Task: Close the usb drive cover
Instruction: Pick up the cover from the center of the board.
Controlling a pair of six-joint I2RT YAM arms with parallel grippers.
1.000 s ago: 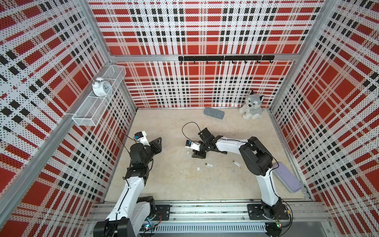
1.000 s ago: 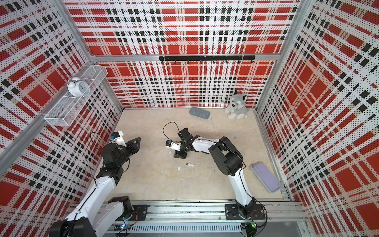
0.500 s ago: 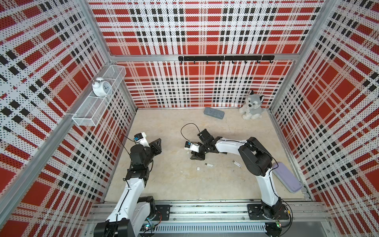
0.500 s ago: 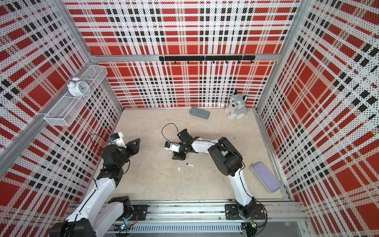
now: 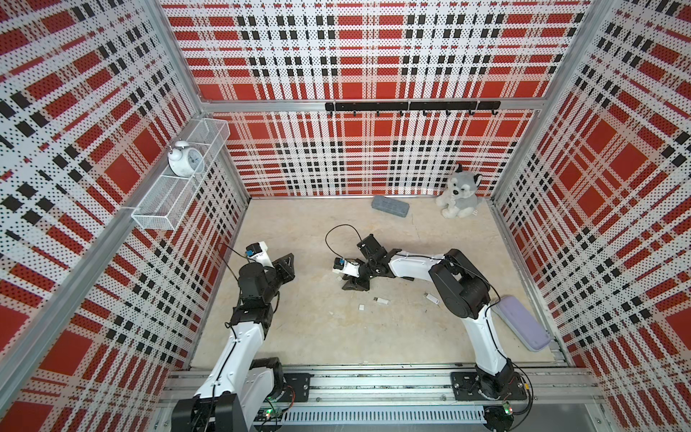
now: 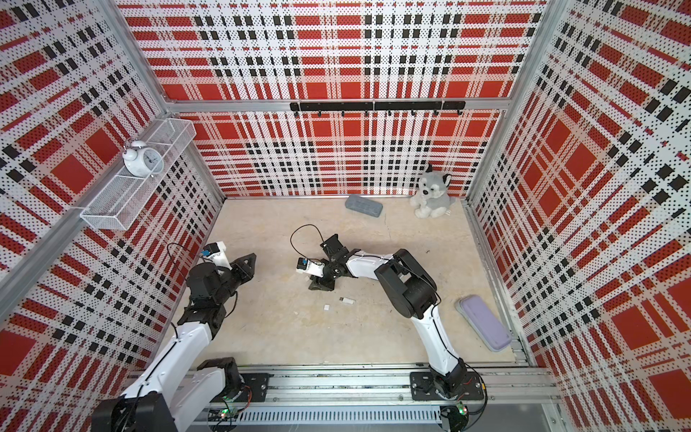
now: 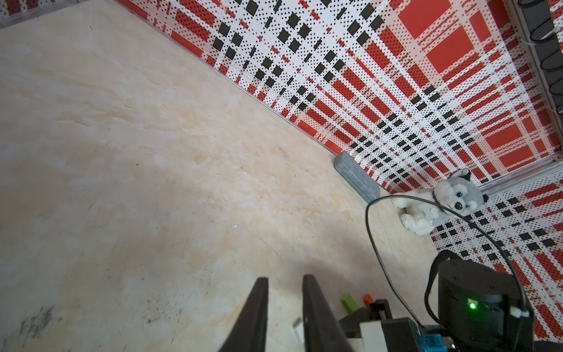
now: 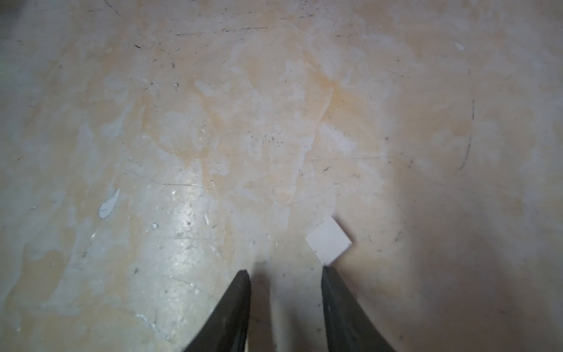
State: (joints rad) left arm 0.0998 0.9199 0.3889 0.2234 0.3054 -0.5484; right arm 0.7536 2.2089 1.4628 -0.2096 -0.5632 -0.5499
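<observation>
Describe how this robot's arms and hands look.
The left arm and right arm match: white shell links, black joint housings. The left hand and right hand each carry two tapered black fingers. A thin black cable loops off the right wrist.

You look into a lab robot cell. Plaid-printed perforated panels (image 5: 374, 56) in aluminium framing (image 5: 261, 106) box in a bare floor (image 5: 318, 336), with a mounting rail (image 5: 374, 383) in front.
</observation>
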